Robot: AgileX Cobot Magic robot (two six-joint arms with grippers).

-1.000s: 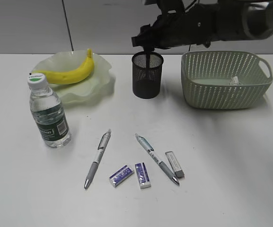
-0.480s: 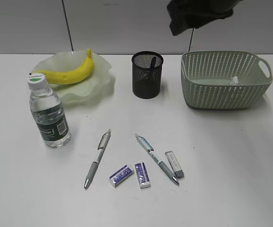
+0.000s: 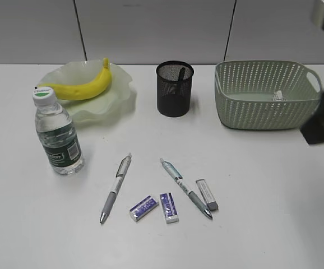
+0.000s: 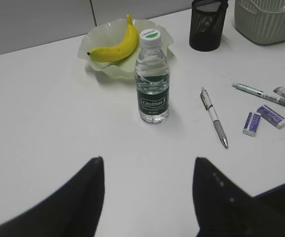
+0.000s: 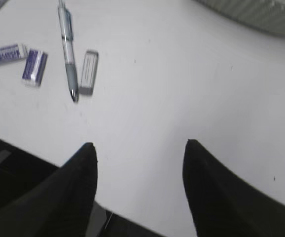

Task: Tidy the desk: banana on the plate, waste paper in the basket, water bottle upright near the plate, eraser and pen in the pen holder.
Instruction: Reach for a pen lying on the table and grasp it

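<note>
Over by the right edge of the exterior view, the right arm (image 3: 323, 120) has swung away from the pen holder (image 3: 175, 88), where it was hovering a second ago, and now it's just a dark blur in front of the basket (image 3: 268, 94). It leaves something dark and stick-like poking up inside the mesh cup, which I'd guess is a pen it just dropped in, though I can't make it out clearly. Right gripper (image 5: 138, 163) is spread fairly wide with nothing between the jaws, hanging over bare desk (image 5: 182, 89) near the front edge. Left gripper (image 4: 147, 182) is the same deal, open and empty, parked well back from the water bottle (image 4: 152, 79). So the easy stuff looks done: banana (image 3: 81, 85) is lying on the plate (image 3: 120, 95), the bottle stands upright just in front of that plate, and the waste paper (image 3: 278, 96) sits inside the basket. What's left is the clutter out front: a left pen (image 3: 116, 188), a right pen (image 3: 185, 187), two purple-wrapped erasers (image 3: 144, 207) (image 3: 169, 207) between them, and a grey eraser (image 3: 207, 194) just beside the right pen's tip. My read is the right arm is still moving off to the right, not heading back for that right pen or the grey eraser, though both show up right there in its wrist view.
</note>
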